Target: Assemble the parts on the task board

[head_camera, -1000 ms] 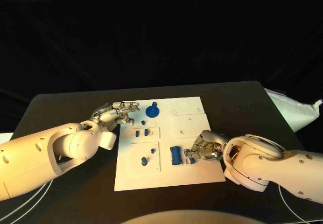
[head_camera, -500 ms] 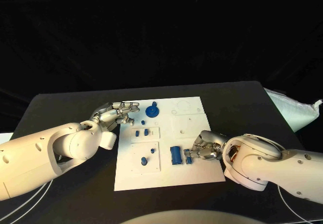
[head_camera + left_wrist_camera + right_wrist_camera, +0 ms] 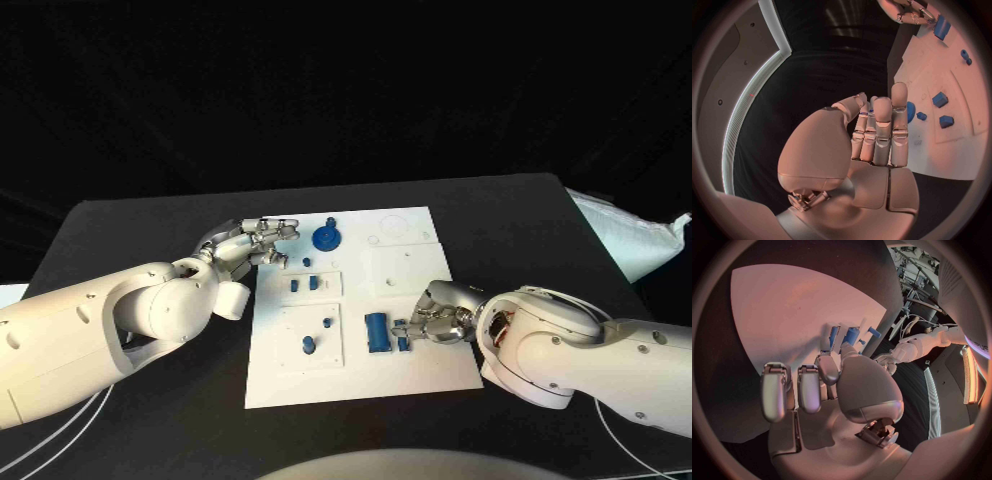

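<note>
Now the white task board [image 3: 411, 275] lies mid-table, blue parts scattered on it — a round disc [image 3: 329, 239] at its far left corner, small pieces further in. The right hand [image 3: 437, 318] hovers over the board's right side, pinching a small blue part [image 3: 404, 343] just beside an upright blue block [image 3: 376, 331]. The left hand [image 3: 248, 244] hovers at the board's far left edge — fingers slightly apart and partly curled, holding nothing, near the disc.
</note>
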### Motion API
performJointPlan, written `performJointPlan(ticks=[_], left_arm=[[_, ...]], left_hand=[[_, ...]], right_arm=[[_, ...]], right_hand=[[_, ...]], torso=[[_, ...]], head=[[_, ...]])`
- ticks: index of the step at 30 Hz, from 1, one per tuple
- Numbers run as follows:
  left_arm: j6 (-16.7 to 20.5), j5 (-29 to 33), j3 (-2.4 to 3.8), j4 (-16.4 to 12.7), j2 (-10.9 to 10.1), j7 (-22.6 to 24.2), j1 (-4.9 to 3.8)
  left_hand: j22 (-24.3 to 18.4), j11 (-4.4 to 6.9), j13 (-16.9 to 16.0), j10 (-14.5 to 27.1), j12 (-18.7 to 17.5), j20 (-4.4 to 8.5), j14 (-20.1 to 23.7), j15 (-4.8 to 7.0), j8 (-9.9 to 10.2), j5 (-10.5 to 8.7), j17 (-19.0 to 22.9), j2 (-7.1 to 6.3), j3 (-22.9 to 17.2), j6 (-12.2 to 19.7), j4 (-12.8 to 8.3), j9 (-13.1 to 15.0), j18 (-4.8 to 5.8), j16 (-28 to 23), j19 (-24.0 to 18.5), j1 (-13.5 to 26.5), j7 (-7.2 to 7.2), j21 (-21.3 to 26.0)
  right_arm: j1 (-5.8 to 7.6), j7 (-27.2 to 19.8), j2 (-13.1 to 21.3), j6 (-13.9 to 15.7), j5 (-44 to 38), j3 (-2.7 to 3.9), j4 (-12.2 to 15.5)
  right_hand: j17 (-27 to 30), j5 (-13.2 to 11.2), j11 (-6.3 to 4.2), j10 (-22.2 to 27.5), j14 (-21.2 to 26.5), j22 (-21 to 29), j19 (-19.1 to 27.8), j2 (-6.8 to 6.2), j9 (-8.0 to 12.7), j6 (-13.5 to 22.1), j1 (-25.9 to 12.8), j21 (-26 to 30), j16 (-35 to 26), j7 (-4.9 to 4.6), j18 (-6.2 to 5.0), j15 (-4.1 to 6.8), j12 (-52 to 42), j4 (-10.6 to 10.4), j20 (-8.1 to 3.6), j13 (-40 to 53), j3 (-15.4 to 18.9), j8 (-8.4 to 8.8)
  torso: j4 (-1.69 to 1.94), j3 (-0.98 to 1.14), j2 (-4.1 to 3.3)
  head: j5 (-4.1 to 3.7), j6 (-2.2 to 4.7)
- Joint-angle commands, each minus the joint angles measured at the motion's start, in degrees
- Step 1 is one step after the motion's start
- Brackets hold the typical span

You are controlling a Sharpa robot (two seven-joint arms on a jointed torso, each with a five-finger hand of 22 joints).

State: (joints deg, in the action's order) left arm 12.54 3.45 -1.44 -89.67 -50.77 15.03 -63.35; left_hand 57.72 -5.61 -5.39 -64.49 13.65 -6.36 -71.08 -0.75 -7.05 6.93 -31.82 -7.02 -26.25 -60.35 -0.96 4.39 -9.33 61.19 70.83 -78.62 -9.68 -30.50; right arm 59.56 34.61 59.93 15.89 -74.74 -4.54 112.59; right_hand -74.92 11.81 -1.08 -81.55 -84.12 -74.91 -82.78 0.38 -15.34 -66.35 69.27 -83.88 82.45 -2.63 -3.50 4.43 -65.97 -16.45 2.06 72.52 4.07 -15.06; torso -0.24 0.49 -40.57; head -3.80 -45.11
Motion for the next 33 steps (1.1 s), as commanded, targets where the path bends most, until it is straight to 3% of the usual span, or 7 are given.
performJointPlan(ticks=[1, 11, 18, 23, 25, 29, 33], left_arm=[[-1.1, -0.2, 0.03, -0.1, 0.1, 0.2, -0.01], [-1.2, -0.2, 0.03, 0.2, 0.2, 0.2, -0.01], [-0.9, -0.2, 0.02, 0.9, 0.7, 0.8, 0.12], [-0.3, 0.0, 0.02, 1.3, 1.1, 2.2, 0.26], [0.4, 0.0, 0.03, 1.7, 1.5, 3.2, 0.28], [1.9, 0.2, 0.04, 3.2, 2.5, 4.7, 0.27], [4.0, 0.4, 0.05, 5.6, 4.2, 6.7, 0.23]], left_hand=[[0.0, 0.04, -0.1, 0.3, 0.3, -0.02, 0.5, 0.06, -0.3, -0.13, 0.1, 0.43, 0.2, 0.3, -0.1, -0.1, -1.06, -0.3, -0.4, -0.2, -0.24, 0.1], [0.0, 0.04, -0.1, 0.3, 0.3, -0.02, 0.5, 0.06, -0.3, -0.13, 0.1, 0.43, 0.2, 0.3, -0.1, -0.1, -1.06, -0.3, -0.4, -0.2, -0.24, 0.1], [-0.3, 0.01, -0.1, 0.4, 0.4, -0.04, 0.6, 0.04, -0.4, -0.14, 0.2, 0.43, 0.3, 0.4, -0.1, -0.1, -1.11, -0.4, -0.5, -0.1, -0.27, 0.6], [-0.6, -0.07, 0.0, 0.8, 0.6, -0.18, 2.0, -0.17, -0.4, -0.21, 2.7, 0.29, 0.9, 0.6, 0.4, -0.2, -1.06, -1.7, -0.9, 0.8, -0.31, 1.1], [-1.2, -0.13, 0.0, 1.2, 0.8, -0.38, 3.9, -0.42, -0.4, -0.21, 3.6, 0.18, 1.6, 1.0, 0.6, -0.2, -1.04, -2.9, -2.2, 1.2, -0.36, 2.2], [-2.8, -0.48, 0.2, 1.8, 1.1, -0.85, 7.9, -0.82, -0.6, -0.21, 5.8, 0.25, 2.6, 1.3, 0.9, -0.2, -1.01, -6.0, -5.4, 1.4, -0.42, 5.0], [-5.8, -0.49, 0.7, 2.5, 1.0, -1.35, 11.6, -1.34, -0.1, -0.16, 10.1, 0.8, 3.1, 2.7, 1.2, -0.5, -1.06, -13.5, -9.7, 1.1, 0.08, 9.4]], right_arm=[[-0.07, -0.1, 0.3, -1.1, -1.9, -0.01, 0.3], [-0.06, -2.4, 1.8, 0.5, -1.9, -0.01, 0.7], [1.77, -16.5, 2.9, 5.5, 12.7, 0.07, -1.4], [4.76, -29.0, 2.7, 8.0, 28.4, 0.09, -5.7], [6.17, -34.4, 1.7, 8.4, 35.6, 0.1, -9.0], [7.85, -41.4, -1.6, 6.5, 46.4, 0.12, -15.6], [8.49, -46.7, -5.9, 3.2, 53.3, 0.22, -22.5]], right_hand=[[-3.0, -1.3, -0.32, -0.8, -3.7, -4.8, 0.0, -0.2, -0.2, -0.3, -0.4, -0.1, 0.1, -0.12, 0.86, 0.47, 0.1, 0.2, -0.36, 0.3, 0.9, -0.04], [-2.3, -3.2, -0.16, -0.1, -3.5, -4.3, 0.4, -1.12, -0.5, 0.5, 3.9, 0.3, -0.4, -0.39, 0.75, 0.37, 1.9, 2.7, -0.33, -0.5, 2.2, 0.24], [1.8, -2.2, 1.7, 4.5, -2.6, 0.3, 3.8, -0.6, 0.5, 6.3, 5.6, 3.3, -3.4, -2.66, -0.33, -1.09, 11.6, 3.0, 0.73, -6.9, 3.4, 3.42], [5.5, -1.4, 2.57, 7.8, -1.7, 4.4, 6.6, 0.68, 0.7, 8.4, 8.0, 6.3, -6.4, -3.62, -1.33, -1.86, 18.2, 4.2, 1.65, -11.6, 4.0, 4.52], [13.4, -1.1, 2.99, 13.5, 0.7, 11.8, 11.7, 1.61, 0.9, 9.3, 9.8, 11.9, -13.0, -4.12, -3.01, -2.2, 29.5, 5.3, 1.95, -19.6, 4.0, 5.02], [34.2, -0.9, 3.83, 17.6, 7.7, 30.8, 24.1, 3.48, 1.2, 10.6, 12.7, 28.0, -33.3, -5.12, -6.7, -3.17, 35.7, 6.6, 2.73, -25.1, 3.4, 5.82], [41.8, -0.8, 6.09, 22.4, 12.2, 38.0, 27.2, 4.28, 2.4, 12.8, 14.1, 37.6, -46.1, -6.64, -6.88, -4.95, 43.2, 7.1, 4.42, -32.6, 3.2, 7.46]], torso=[[0.0, 0.02, 0.02], [-0.1, 0.0, 0.18], [-0.17, -0.02, 1.12], [-0.04, -0.43, 2.7], [0.0, -0.77, 3.78], [-0.01, -1.2, 5.27], [-0.11, -1.72, 6.4]], head=[[-0.11, 0.04], [-0.21, 0.29], [-0.47, 1.17], [-0.75, 2.31], [-0.87, 3.25], [-0.83, 4.91], [-0.51, 7.08]])
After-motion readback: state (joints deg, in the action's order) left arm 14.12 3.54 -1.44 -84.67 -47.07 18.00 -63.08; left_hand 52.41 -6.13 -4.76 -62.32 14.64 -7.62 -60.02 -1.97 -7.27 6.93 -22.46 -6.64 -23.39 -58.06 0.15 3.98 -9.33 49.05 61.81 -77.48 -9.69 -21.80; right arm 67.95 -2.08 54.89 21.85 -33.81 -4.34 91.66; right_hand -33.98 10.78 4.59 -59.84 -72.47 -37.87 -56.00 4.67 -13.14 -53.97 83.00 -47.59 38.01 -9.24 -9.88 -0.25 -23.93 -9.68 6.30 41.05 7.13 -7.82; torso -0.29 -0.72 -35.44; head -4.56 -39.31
